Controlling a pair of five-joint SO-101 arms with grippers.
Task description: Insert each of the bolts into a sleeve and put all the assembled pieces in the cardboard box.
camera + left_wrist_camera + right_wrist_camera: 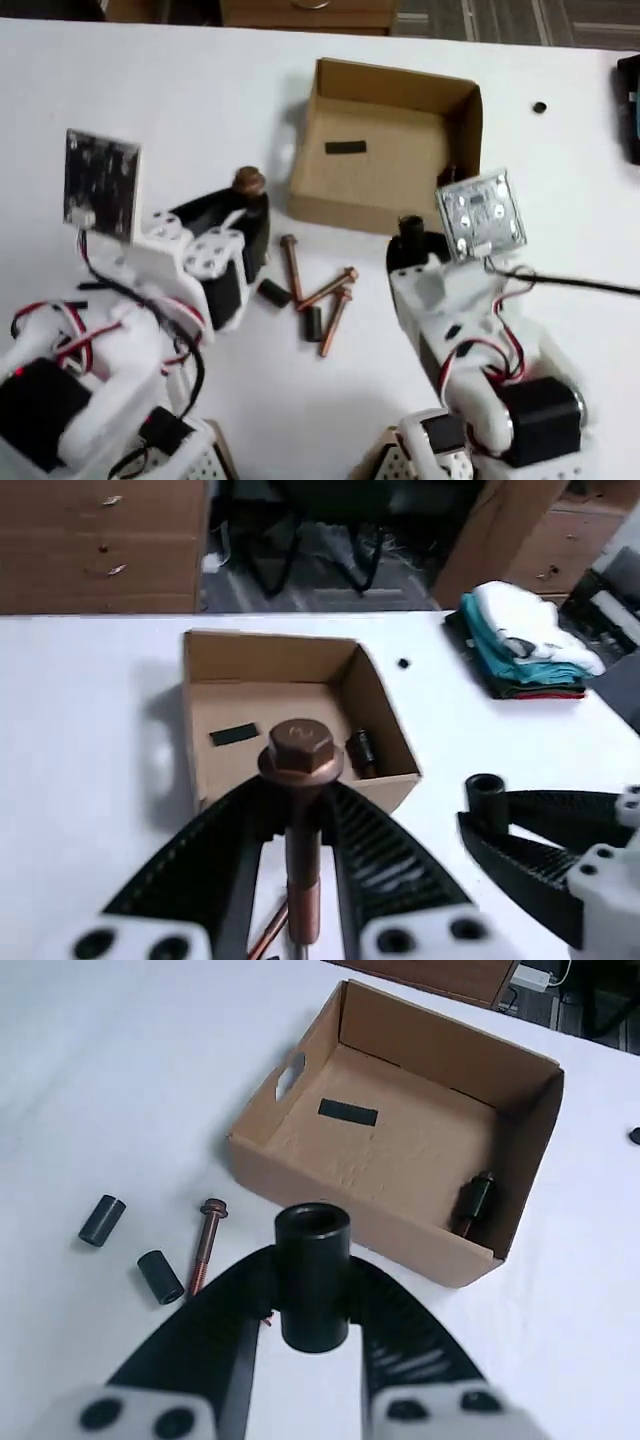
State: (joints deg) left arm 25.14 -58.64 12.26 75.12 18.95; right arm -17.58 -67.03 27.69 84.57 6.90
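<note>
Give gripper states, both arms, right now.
Left gripper: closed on a copper-coloured hex-head metal bolt, held upright.
Right gripper: closed on a black cylindrical sleeve.

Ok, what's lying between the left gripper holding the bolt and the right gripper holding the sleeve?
In the high view, three loose bolts and two loose sleeves lie on the table between the left gripper and the right gripper.
</note>
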